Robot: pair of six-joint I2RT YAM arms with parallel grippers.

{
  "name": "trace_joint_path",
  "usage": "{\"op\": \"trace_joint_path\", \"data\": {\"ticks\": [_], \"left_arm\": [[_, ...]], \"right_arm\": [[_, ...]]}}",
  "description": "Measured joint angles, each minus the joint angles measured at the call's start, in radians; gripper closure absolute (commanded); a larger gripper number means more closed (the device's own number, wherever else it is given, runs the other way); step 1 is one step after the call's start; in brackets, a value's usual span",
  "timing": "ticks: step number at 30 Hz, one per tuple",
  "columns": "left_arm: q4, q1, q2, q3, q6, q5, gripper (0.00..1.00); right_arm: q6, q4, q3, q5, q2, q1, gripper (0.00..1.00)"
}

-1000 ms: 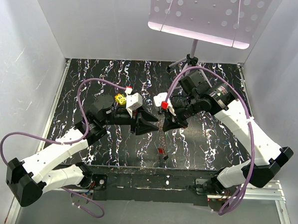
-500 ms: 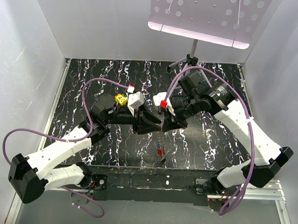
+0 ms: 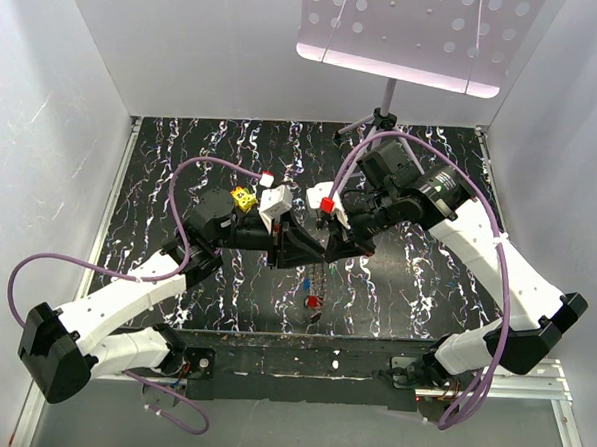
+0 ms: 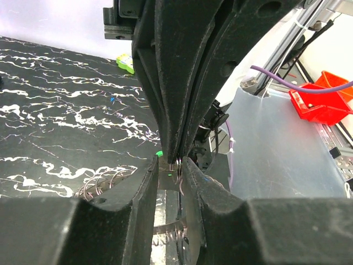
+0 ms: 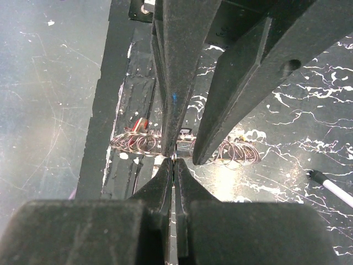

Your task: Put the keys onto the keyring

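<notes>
Left pincer [image 4: 170, 168] has narrowed around the keyring [image 4: 178, 167] in right pincer [image 5: 173, 164].

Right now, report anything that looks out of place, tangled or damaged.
Nothing looks spilled or broken. One oddity: the keyring is a string of linked wire loops rather than one neat ring. It appears to hang from the shut right hand, keys dangling at its lower end, with the left hand slightly open around the same spot.
</notes>
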Motion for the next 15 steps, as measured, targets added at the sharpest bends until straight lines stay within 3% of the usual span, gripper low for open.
{"op": "trace_joint_path", "data": {"ticks": [6,11,15], "left_arm": [[0.0,0.0,0.002,0.0,0.0,0.008,0.83],[0.0,0.0,0.006,0.0,0.002,0.015,0.99],[0.0,0.0,0.015,0.0,0.011,0.024,1.0]], "right_arm": [[0.015,0.008,0.0,0.001,0.0,0.0,0.99],[0.019,0.011,0.0,0.005,0.0,0.0,0.99],[0.027,0.002,0.0,0.013,0.0,0.0,0.99]]}}
